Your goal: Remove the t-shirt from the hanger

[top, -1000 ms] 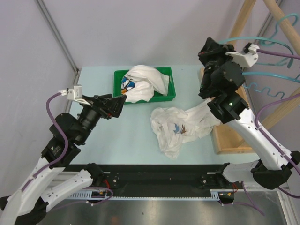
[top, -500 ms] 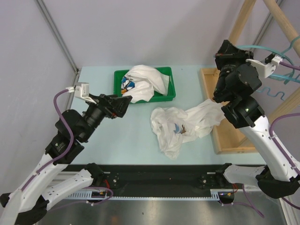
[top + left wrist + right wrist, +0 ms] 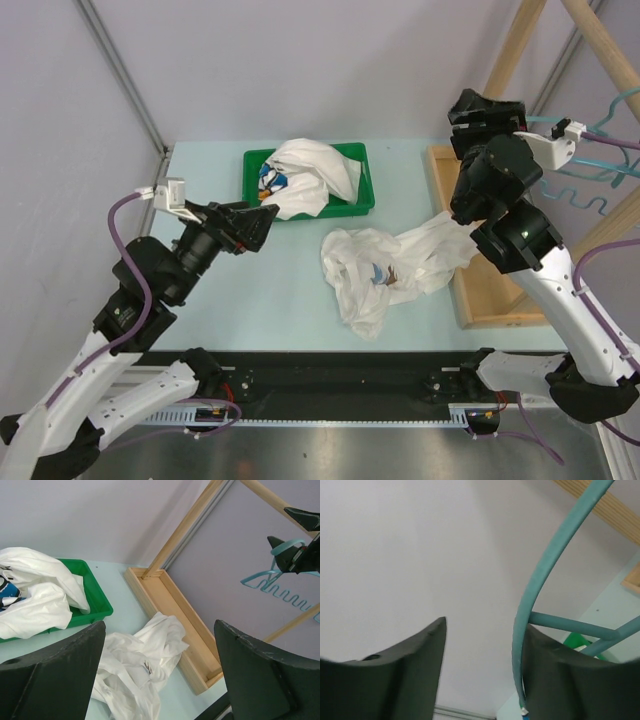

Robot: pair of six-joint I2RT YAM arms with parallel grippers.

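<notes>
**Shirt off the hanger; right arm at the bare hanger**

A pale table (image 3: pixel 250 300) fills the space between plain grey walls, with a slanted wooden rack (image 3: pixel 520 45) rising at the far right.

On the left, the left gripper (image 3: pixel 262 218) hovers above the table with its jaws spread wide and nothing between them. It points right, towards the middle of the surface. Just beyond it, at the far side, a green tray (image 3: pixel 367 180) holds another white garment (image 3: pixel 310 172), bunched up and spilling over the rim.

Right of centre the white t-shirt (image 3: pixel 380 265) lies crumpled on the table. Its right part is draped over the left rail of the rack's wooden base frame (image 3: pixel 495 318). No hanger shows in it.

At the far right, the right gripper (image 3: pixel 482 630) is raised to the teal hanger (image 3: pixel 570 624) on the rack. Its jaws are apart, and the hanger's curved wire passes between them, close against one finger. Whether the wire touches that finger I cannot tell.

Judging by this, the shirt is free and the step in hand is letting go of the bare hanger. The next move calls for drawing the right gripper straight back off the wire, jaws wide enough not to hook it, and bringing the arm down clear of the rack's posts.
</notes>
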